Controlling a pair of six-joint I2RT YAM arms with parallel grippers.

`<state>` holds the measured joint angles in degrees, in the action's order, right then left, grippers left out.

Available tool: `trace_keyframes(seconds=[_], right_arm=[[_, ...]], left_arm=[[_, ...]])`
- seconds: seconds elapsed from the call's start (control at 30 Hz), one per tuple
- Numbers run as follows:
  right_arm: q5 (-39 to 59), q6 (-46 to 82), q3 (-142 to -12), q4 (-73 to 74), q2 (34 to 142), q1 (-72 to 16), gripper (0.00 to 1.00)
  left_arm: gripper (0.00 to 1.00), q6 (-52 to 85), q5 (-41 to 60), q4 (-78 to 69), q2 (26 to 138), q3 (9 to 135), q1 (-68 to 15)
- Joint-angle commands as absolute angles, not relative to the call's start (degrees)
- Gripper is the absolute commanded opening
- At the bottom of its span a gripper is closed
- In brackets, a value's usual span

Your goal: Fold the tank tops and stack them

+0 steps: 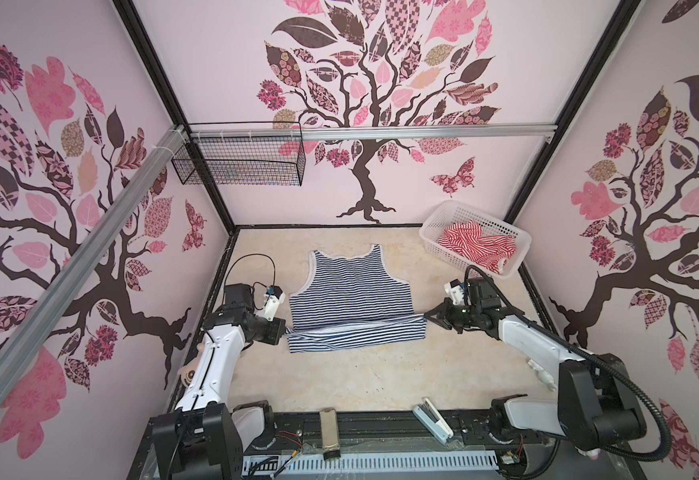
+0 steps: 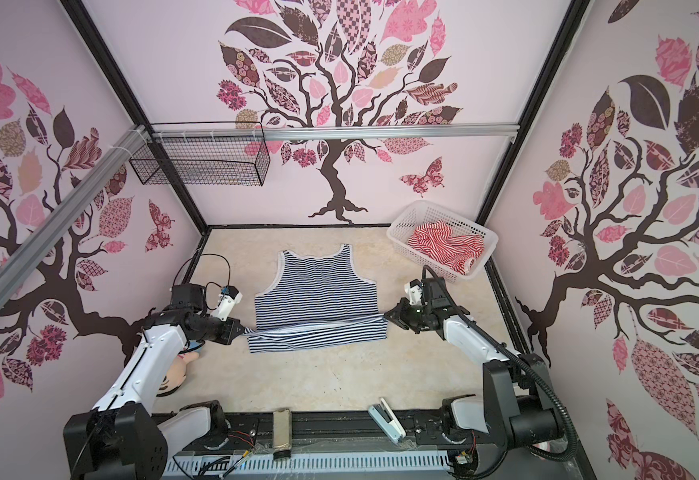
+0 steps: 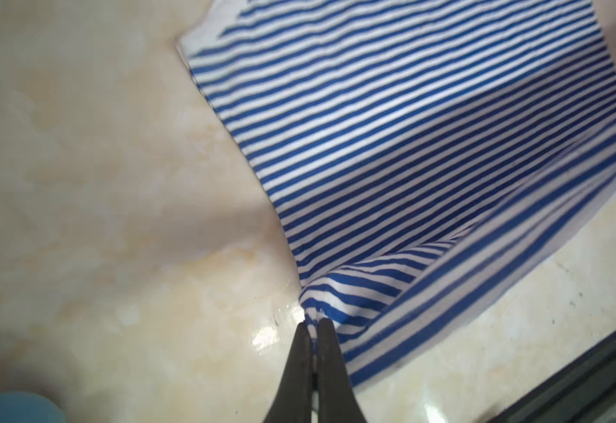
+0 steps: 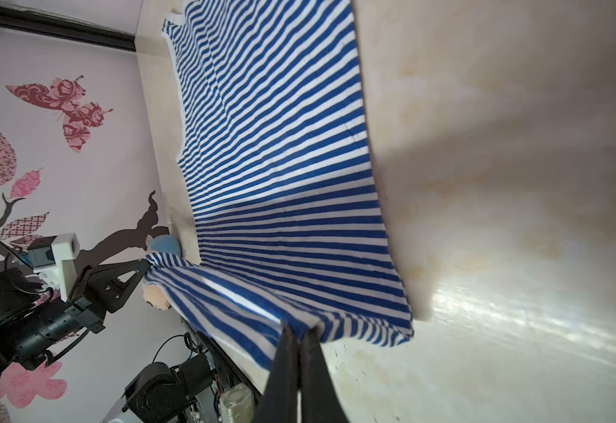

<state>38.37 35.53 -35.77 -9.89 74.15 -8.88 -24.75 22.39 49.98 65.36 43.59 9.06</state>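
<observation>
No legible text, label, brand, number or sign appears in any view. The navy-and-white tank top [image 1: 350,286] carries stripes only; the wall decal [image 1: 366,183] at 12 o'clock is pictorial (tree, leaves, butterfly).

We've got a beige marbled table [image 1: 381,374] here. The navy striped tank top [image 1: 348,286] lies mid-table, straps toward the far wall, mostly flat, with its near hem lifted off the surface. A white basket [image 1: 435,232] sits in the far right corner. A doll [image 2: 173,374] lies by the left edge, and a stapler [image 1: 433,424] straddles the near edge.
</observation>
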Motion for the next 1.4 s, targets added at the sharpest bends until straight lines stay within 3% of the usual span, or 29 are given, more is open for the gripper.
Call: trace_keyframes(seconds=[0.0, 0.6, 0.8, 0.97, 1.03, 1.13, 1.23, 1.37], right_arm=[[38.0, 33.1, -34.8, -12.1, 70.5, -9.0, 0.0], [38.2, 34.0, -26.7, -27.2, 50.7, -9.5, 0.02], [38.7, 36.2, -23.3, -29.4, 47.4, -11.0, 0.11], [38.3, 36.6, -22.8, -33.2, 44.8, -11.9, 0.23], [38.0, 36.5, -23.4, -35.2, 43.5, -12.1, 0.36], [36.0, 36.0, -25.4, -38.8, 41.6, -12.2, 0.46], [33.7, 36.9, -26.6, -37.5, 41.2, -14.1, 0.46], [31.0, 41.9, -24.6, -28.1, 46.8, -21.2, 0.36]], left_arm=[[0.0, -31.5, 20.6, 54.7, 65.8, 44.2, 9.0], [0.01, -52.1, 21.1, 75.9, 62.5, 49.0, 8.9], [0.12, -58.6, 20.8, 82.3, 63.3, 49.7, 8.2], [0.31, -63.2, 18.0, 87.1, 62.9, 48.6, 5.4], [0.37, -64.4, 16.1, 87.7, 62.1, 47.7, 4.7], [0.39, -64.6, 14.1, 86.0, 60.4, 47.7, 4.6], [0.45, -61.3, 14.1, 79.8, 60.5, 49.0, 4.5], [0.48, -48.4, 14.3, 64.9, 67.7, 53.4, 2.0]])
